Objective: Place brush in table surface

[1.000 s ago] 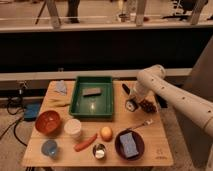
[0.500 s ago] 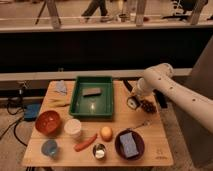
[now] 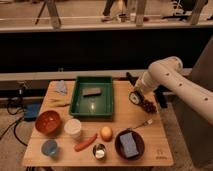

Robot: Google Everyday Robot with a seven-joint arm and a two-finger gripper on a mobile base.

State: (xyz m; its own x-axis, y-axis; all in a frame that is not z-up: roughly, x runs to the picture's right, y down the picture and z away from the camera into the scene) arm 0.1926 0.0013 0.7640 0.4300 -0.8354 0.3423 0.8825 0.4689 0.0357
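Left half of the table (image 3: 59, 154) unchanged over the last 1 second: red bowl (image 3: 47, 121) at 8 o'clock, green tray (image 3: 74, 98) at centre with the grey block (image 3: 91, 91) lying inside.

Just right of the tray, at about 2 o'clock, the brush (image 3: 133, 95) hangs tilted — black handle up toward 11 o'clock, round head down over bare wood; contact with the wood not discernible. Gripper (image 3: 138, 92) clamped on the brush, jaws closed around it near the head.

Upward shift of the brush between the 3 pictures, and the white elbow has swung out toward 3 o'clock and the wrist has risen. Reads as lifting — lowering and release likely the steps left. Free landing spot between tray edge and fork (image 3: 142, 123), well clear of both.
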